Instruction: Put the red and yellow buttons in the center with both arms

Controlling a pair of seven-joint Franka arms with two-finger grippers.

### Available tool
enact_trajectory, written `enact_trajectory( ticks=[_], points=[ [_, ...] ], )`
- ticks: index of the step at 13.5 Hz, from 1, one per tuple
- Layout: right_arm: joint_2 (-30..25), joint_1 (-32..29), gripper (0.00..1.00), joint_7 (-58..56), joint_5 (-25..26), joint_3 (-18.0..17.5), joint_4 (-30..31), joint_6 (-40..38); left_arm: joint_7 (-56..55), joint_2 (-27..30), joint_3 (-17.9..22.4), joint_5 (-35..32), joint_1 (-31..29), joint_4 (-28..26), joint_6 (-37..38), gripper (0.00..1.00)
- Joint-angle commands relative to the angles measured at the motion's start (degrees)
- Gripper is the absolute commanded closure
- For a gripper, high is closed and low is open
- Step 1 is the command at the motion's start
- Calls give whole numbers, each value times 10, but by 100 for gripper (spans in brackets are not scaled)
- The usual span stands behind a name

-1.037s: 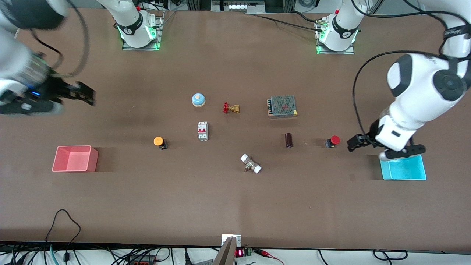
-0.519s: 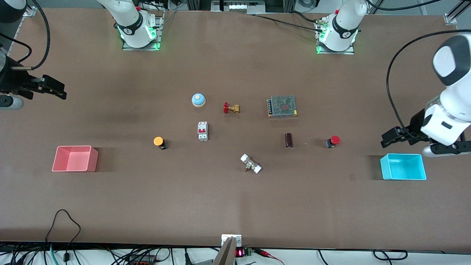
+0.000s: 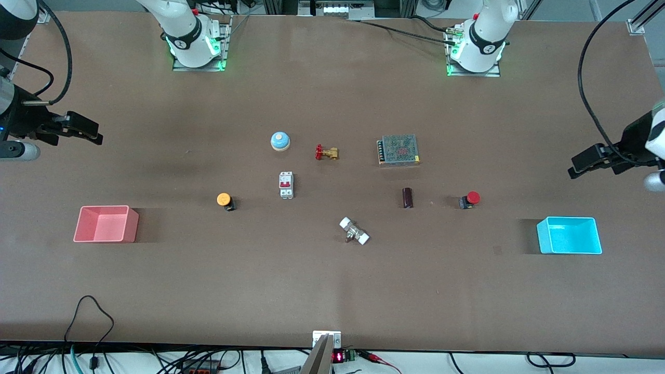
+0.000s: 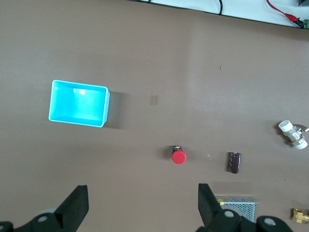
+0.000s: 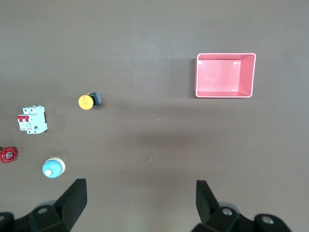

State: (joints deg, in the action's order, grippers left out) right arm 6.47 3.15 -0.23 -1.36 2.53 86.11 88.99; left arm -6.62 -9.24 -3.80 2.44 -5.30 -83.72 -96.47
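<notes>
With both black 2-finger grippers, left gripper (image 3: 576,169) and right gripper (image 3: 96,136), spread wide and empty at opposite worktop (image 3: 332,291) edges, each must next descend on its button: red mushroom-capped button (image 3: 469,199), orange-yellow mushroom-capped button (image 3: 225,200).

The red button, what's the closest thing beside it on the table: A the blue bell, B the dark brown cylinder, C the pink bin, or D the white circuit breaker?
B: the red button has the dark brown cylinder next to it toward the table's middle, level with it in the front view; the other three sit farther toward the right arm's end.
</notes>
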Motion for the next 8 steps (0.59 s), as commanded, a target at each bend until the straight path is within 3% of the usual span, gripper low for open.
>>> enact_trajectory(
  ticks=[1, 8],
  points=[
    [0, -2, 0, 6, -11, -3, -3, 2, 15, 15, -7, 8, -8, 2, 35, 0],
    [-6, -3, 0, 5, -11, -3, 9, -1, 47, 21, -5, 4, -9, 0, 61, 0]
  ],
)
